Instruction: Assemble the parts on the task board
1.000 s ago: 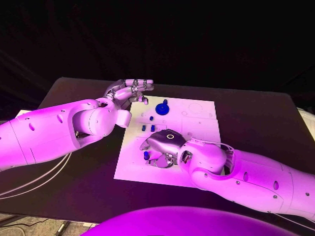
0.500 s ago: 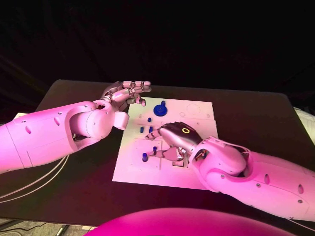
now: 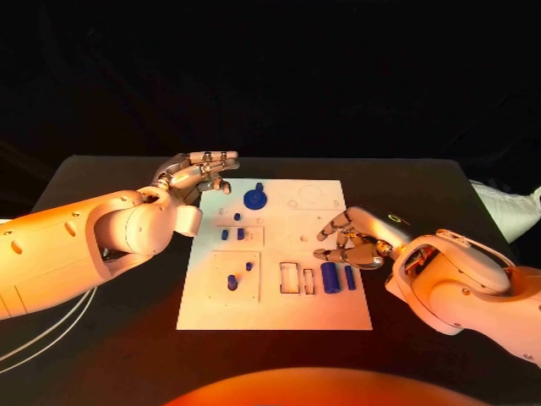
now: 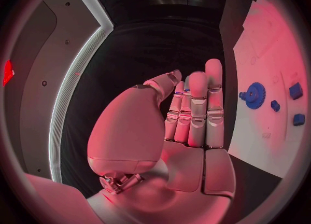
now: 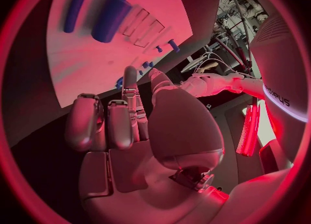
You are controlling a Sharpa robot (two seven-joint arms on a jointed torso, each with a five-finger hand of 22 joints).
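Right hand [image 3: 358,238] pulled off the task board [image 3: 276,315], now empty, half-curled; left hand [image 3: 195,173] flat, empty; I'd pinch the light, stiff blue cylinder [image 3: 330,277] mid-body.

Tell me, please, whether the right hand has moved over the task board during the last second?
Yes. The right hand has drawn back from the middle of the task board to its right edge, uncovering the blue cylinders.

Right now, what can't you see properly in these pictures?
- Head view: the left hand covers the white board's far left corner.
- Head view: the faint outlines near the blue gear are too small to read.
- Head view: the right hand hides the board's edge beneath it.
- Right wrist view: the two blue cylinders are blurred, so I cannot tell if they sit in slots.
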